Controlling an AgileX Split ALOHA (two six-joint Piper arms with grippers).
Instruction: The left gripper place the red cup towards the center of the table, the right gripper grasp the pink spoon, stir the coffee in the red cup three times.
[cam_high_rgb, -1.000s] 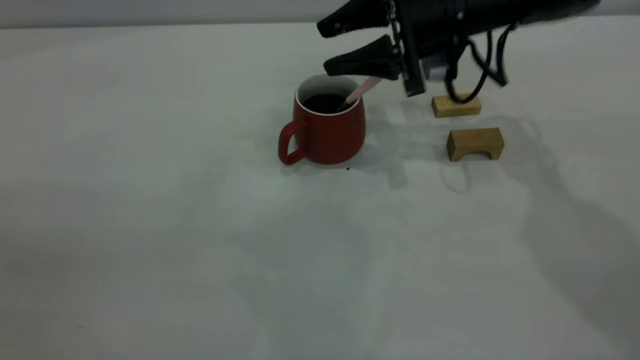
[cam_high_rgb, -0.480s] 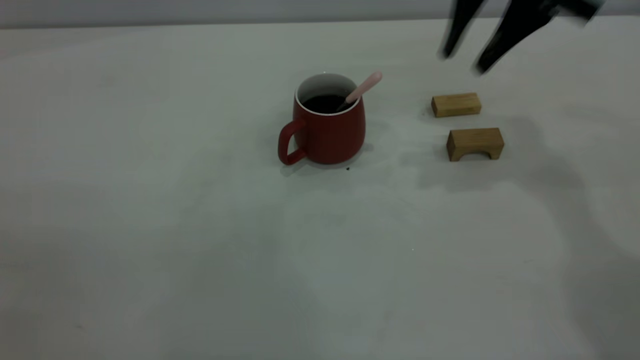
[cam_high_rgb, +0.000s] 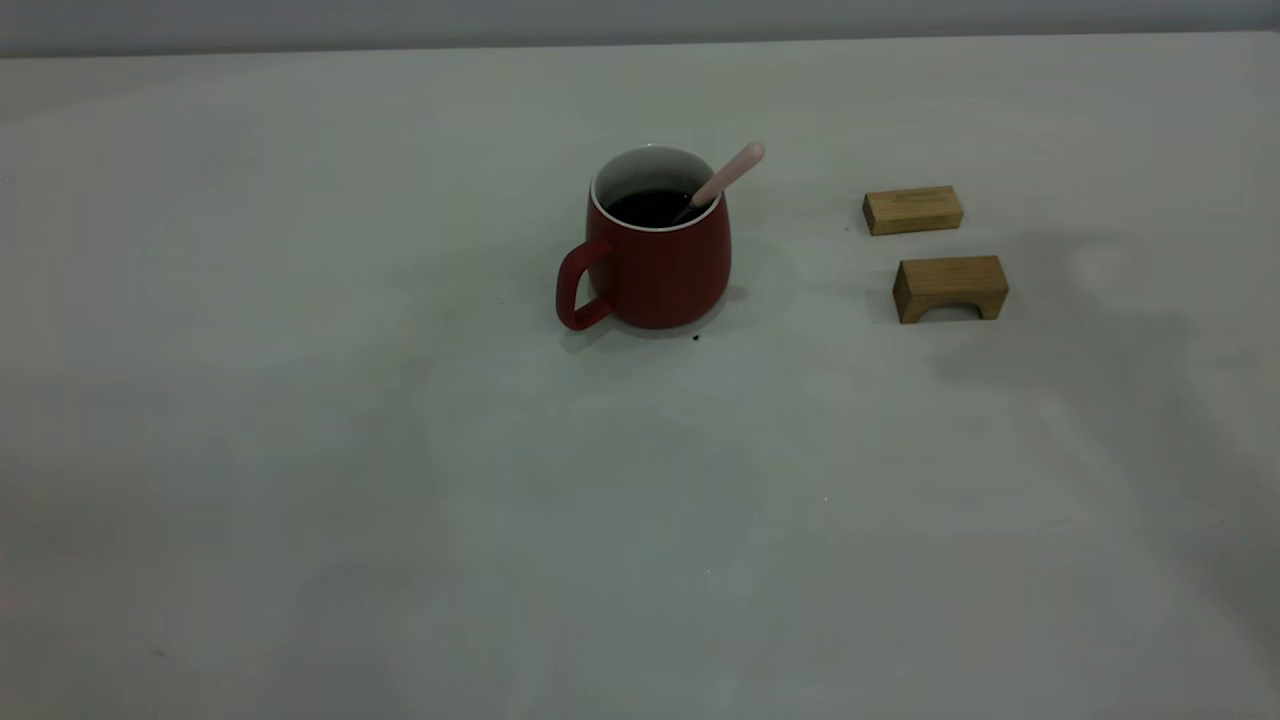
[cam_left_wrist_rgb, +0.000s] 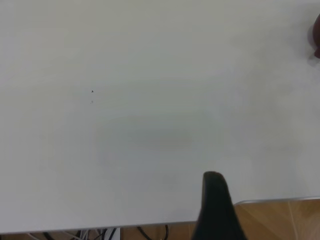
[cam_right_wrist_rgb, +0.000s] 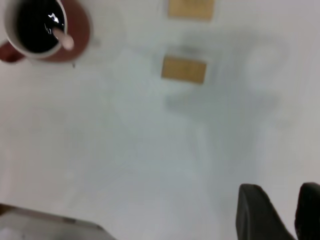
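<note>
The red cup (cam_high_rgb: 660, 265) stands near the middle of the table (cam_high_rgb: 400, 450), handle toward the front left, with dark coffee (cam_high_rgb: 650, 206) inside. The pink spoon (cam_high_rgb: 728, 175) leans in it, bowl in the coffee and pink handle sticking out over the right rim. Neither gripper shows in the exterior view. In the right wrist view my right gripper (cam_right_wrist_rgb: 280, 200) hangs partly closed and empty high over the table, far from the cup (cam_right_wrist_rgb: 80, 35) and spoon (cam_right_wrist_rgb: 64, 39). My left gripper (cam_left_wrist_rgb: 216, 205) sits by the table's edge, with a sliver of the cup (cam_left_wrist_rgb: 316, 37) far off.
Two small wooden blocks lie right of the cup: a flat one (cam_high_rgb: 912, 210) farther back and an arch-shaped one (cam_high_rgb: 950, 287) nearer the front. A tiny black speck (cam_high_rgb: 696, 338) lies by the cup's base. The table's edge (cam_left_wrist_rgb: 270, 201) shows in the left wrist view.
The right gripper, open beside the spoon's handle a second ago, has pulled up and to the right out of the exterior view. The spoon stays leaning in the cup.
</note>
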